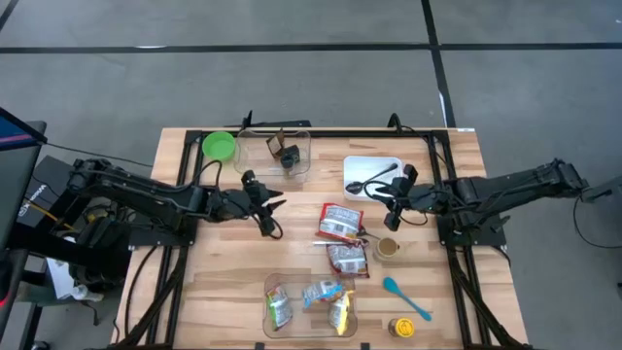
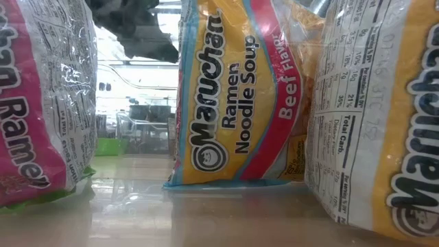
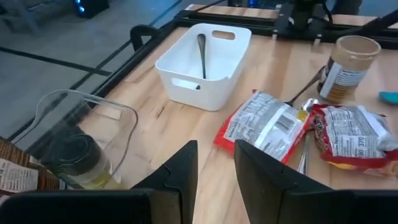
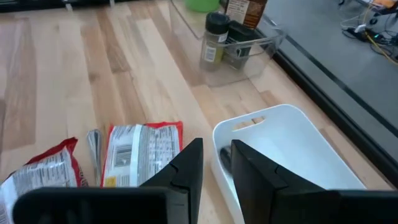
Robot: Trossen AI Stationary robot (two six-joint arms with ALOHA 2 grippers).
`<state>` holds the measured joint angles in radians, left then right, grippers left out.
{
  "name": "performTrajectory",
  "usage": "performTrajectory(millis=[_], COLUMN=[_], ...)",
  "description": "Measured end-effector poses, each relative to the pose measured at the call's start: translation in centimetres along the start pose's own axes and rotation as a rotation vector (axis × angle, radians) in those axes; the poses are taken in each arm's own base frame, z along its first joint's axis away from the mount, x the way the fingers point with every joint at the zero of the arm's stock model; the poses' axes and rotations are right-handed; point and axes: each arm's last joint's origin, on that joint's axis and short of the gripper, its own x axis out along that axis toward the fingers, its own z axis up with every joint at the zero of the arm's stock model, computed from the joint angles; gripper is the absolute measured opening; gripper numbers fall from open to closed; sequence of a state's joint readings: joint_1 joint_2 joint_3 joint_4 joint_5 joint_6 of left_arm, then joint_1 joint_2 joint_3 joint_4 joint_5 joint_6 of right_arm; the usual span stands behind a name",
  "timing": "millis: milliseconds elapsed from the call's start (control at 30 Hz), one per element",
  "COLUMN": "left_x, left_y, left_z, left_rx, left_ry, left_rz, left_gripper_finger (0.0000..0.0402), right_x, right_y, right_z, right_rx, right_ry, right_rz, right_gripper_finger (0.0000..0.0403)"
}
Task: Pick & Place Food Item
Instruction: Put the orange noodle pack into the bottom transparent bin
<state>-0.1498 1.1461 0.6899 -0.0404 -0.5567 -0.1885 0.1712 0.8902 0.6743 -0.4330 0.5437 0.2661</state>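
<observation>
Two red ramen packets (image 1: pixel 340 221) (image 1: pixel 348 258) lie flat on the wooden table's middle; they also show in the left wrist view (image 3: pixel 264 124) (image 3: pixel 351 134). Several more packets stand in a clear bin (image 1: pixel 277 287) at the near edge, among them a yellow beef-flavour packet (image 2: pixel 236 89). My left gripper (image 1: pixel 274 216) (image 3: pixel 216 146) hovers left of the red packets, fingers a little apart, nothing between them. My right gripper (image 1: pixel 387 209) (image 4: pixel 216 144) hovers right of them, beside the white bin (image 1: pixel 374 160), also slightly open with nothing in it.
The white bin (image 3: pixel 186 81) holds a dark spoon (image 3: pixel 202 53). A clear container (image 1: pixel 301 146) with a jar (image 4: pixel 214 40) and a green bowl (image 1: pixel 219 146) stand at the far edge. A brown jar (image 1: pixel 387 248), a teal spoon (image 1: pixel 403 297) and a yellow-lidded jar (image 1: pixel 401 328) sit near right.
</observation>
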Motion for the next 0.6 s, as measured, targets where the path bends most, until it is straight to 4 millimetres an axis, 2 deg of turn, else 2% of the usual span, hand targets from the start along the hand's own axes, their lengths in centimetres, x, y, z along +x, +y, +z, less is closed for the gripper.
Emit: performTrajectory(millis=[333, 600], left_x=[0.06, 0.06], left_y=[0.10, 0.10], left_z=[0.02, -0.02], left_rx=[-0.005, -0.056], left_ry=[0.001, 0.004], left_rz=[-0.001, 0.000], left_gripper_finger=[0.0099, 0.0099], right_x=[-0.04, -0.03], right_y=[0.08, 0.21], right_z=[-0.03, -0.20], right_rx=[-0.003, 0.104], right_ry=[0.001, 0.030], right_rz=[0.004, 0.052], right_gripper_finger=[0.0077, 0.0077])
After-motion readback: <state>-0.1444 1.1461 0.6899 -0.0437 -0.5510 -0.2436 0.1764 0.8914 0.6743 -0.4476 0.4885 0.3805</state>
